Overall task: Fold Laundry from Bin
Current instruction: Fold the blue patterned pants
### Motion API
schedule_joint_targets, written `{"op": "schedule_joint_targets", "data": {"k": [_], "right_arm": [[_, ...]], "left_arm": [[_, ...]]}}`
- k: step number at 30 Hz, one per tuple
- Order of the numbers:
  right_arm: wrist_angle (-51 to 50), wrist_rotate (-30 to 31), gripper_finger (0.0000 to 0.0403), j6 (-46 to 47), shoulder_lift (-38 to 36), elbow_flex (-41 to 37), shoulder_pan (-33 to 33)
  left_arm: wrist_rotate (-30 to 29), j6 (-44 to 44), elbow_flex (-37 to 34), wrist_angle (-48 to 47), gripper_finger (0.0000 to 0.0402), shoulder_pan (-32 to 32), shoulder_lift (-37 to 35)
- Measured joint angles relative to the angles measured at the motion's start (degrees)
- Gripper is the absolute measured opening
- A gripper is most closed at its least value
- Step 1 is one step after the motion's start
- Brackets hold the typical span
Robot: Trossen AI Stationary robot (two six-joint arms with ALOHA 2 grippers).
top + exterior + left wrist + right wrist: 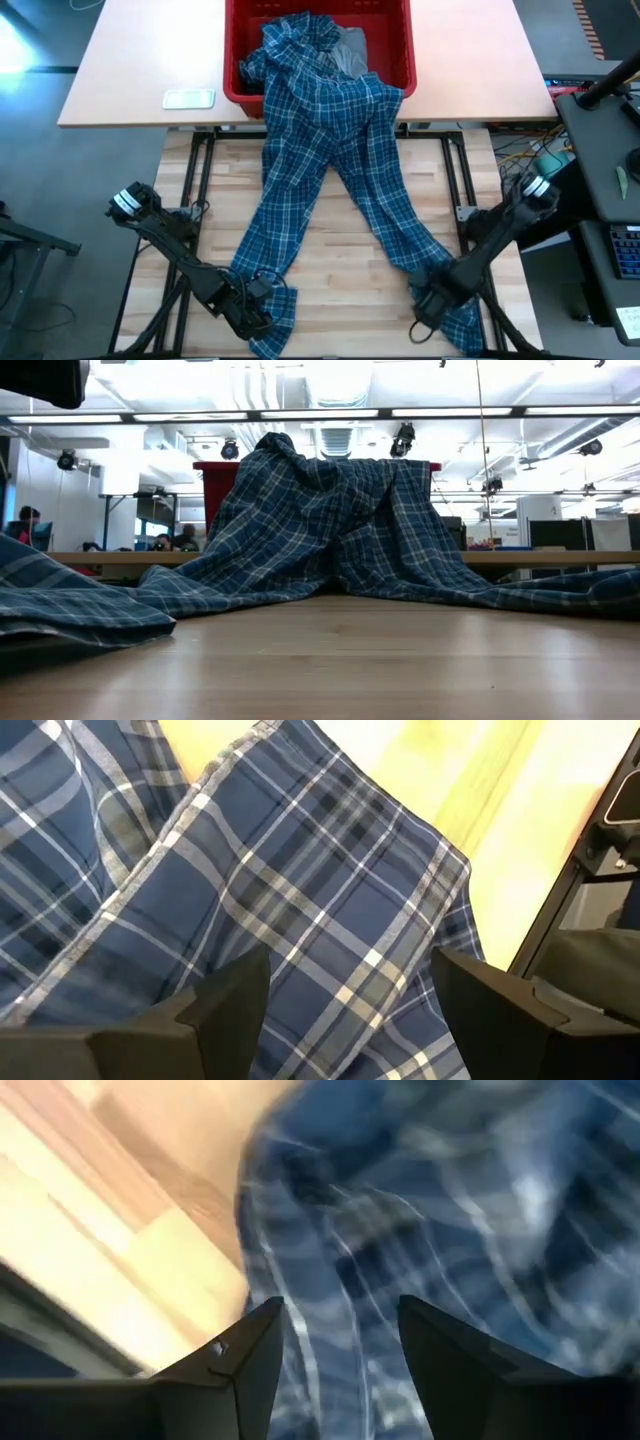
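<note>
One red bin (395,60) holds a grey garment (350,52); one pair of plaid trousers (330,130) trails onto the worktop (330,240). Left tool (262,318) and right tool (432,310) both released above trouser leg ends.

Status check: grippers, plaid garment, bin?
Left gripper and right gripper open over plaid garment, which trails from red bin onto table. Nothing blocking.

Both arms reach low toward the near edge of the table, elbows bent outward. The left gripper (258,318) sits at the near left, its fingers (225,1005) spread apart and pointing down. The right gripper (432,308) sits at the near right, its fingers (250,1365) also parted, tips close to the surface.
</note>
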Motion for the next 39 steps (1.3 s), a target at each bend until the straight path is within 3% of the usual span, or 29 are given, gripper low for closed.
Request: {"op": "schedule_joint_targets", "data": {"k": [7, 10, 14, 18, 20, 24, 26, 29, 35, 39], "right_arm": [[2.22, -6.31, 0.0178, -5.10, 10.73, 1.30, -0.13], [2.77, -7.67, 0.0127, -3.71, 12.50, 3.82, 0.37], [2.39, -8.94, 0.0027, 1.30, 13.00, 9.91, 0.37], [2.65, -9.72, 0.0013, 9.79, 12.60, 19.35, -0.25], [3.82, -6.09, 0.0010, 13.16, 12.97, 24.43, -0.26], [13.35, 8.59, 0.0019, 14.85, 15.88, 31.23, -0.62], [19.73, 11.67, 0.0030, 14.82, 19.00, 32.79, -1.78], [23.73, 11.33, 0.0057, 14.02, 25.54, 34.87, -2.89], [22.98, -0.12, 0.0137, 15.30, 36.43, 40.97, -2.81], [10.13, 4.70, 0.0182, 13.69, 34.54, 48.77, -2.88]], "left_arm": [[0.42, 1.00, 0.00, -0.40, 0.0261, 0.00, 0.00], [0.50, 1.00, 0.00, -0.42, 0.0261, 0.00, 0.00], [0.52, 1.00, 0.00, -0.49, 0.0261, 0.00, 0.00], [0.54, 2.14, 0.00, -0.49, 0.0261, 0.00, 0.00], [0.59, 4.03, 0.00, -0.49, 0.0261, 0.00, 0.00], [1.92, 7.97, 0.00, -0.50, 0.0261, 0.00, 0.00], [2.47, 8.63, 0.00, -0.51, 0.0261, 0.00, 0.00], [2.69, 8.91, 0.00, -0.53, 0.0261, 0.00, 0.00], [3.19, 10.36, 0.00, -0.74, 0.0261, -0.05, 0.00], [3.41, 10.80, 0.00, -0.77, 0.0261, -0.11, 0.00]]}}
